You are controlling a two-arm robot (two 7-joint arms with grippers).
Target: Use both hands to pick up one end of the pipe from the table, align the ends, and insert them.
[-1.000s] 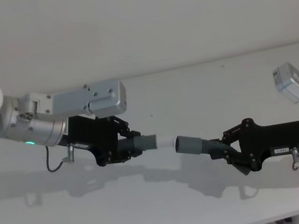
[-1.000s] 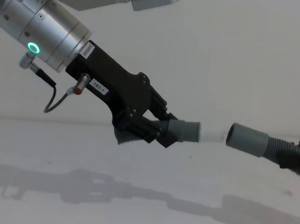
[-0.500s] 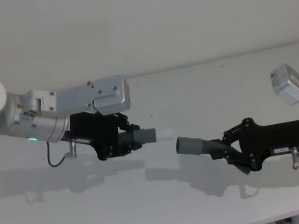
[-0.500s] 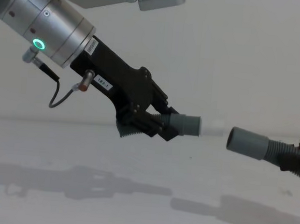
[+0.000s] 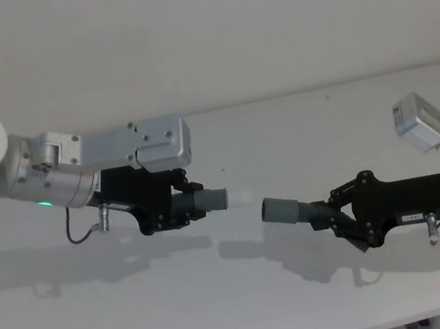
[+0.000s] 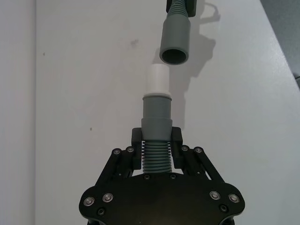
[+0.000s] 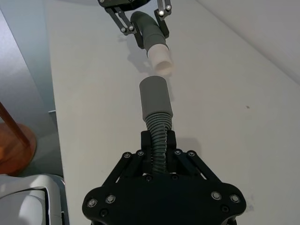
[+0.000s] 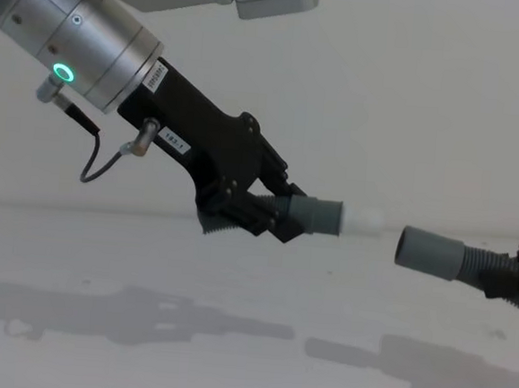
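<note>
Both pipe pieces hang above the table (image 5: 250, 294). My left gripper (image 5: 178, 208) is shut on the ribbed part of one piece (image 6: 156, 123), whose narrow white tip (image 6: 156, 79) juts past its grey cuff. From the right, my right gripper (image 5: 336, 214) is shut on the ribbed part of the other piece (image 7: 157, 119), whose open grey cuff (image 5: 280, 209) faces the white tip. A small gap lies between the white tip (image 8: 362, 222) and the open cuff (image 8: 427, 252); the cuff sits slightly lower in the chest view.
The table's far edge meets a plain wall (image 5: 264, 22). A brown wooden object (image 7: 14, 140) and a grey floor show past the table's edge in the right wrist view. Arm shadows lie on the table.
The two ends, nearly touching a second ago, have drawn apart. My left gripper pulled its piece back to the left and slightly up; the right one shifted a little right.
</note>
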